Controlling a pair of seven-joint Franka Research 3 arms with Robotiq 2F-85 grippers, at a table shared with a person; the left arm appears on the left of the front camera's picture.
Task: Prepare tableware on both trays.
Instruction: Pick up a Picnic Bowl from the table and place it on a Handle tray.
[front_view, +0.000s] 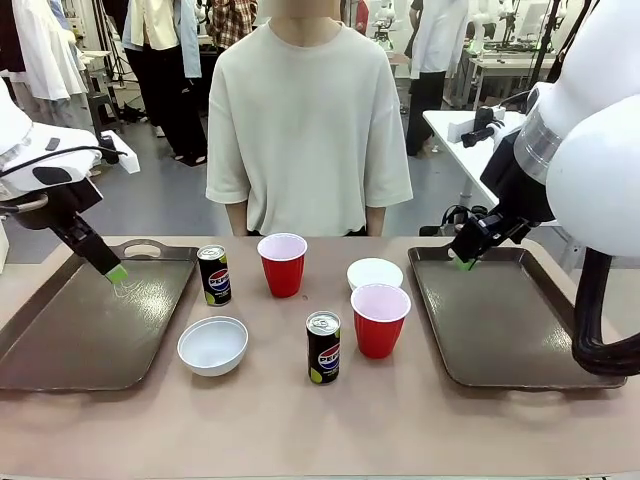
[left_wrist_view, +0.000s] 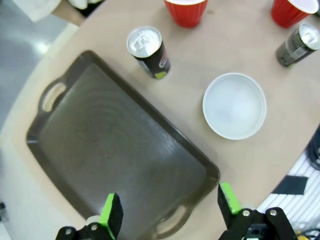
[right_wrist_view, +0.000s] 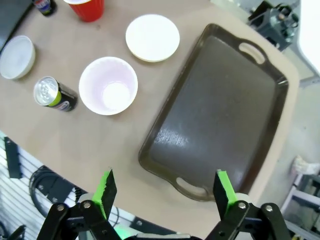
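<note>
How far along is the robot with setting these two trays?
Barely started. Done: nothing, left tray and right tray are bare. In hand: nothing, left gripper and right gripper hang open. To do: two red cups, two white bowls, two Pepsi cans, on the table between the trays.

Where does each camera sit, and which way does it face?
Front: fixed between the arms, facing across the table at the person; left arm and right arm show at the sides.
Left wrist: above the left tray, looking down; open left gripper rises from the bottom edge.
Right wrist: above the right tray, looking down; open right gripper rises from the bottom edge.
Shared: both wrist views catch the near white bowl.
</note>
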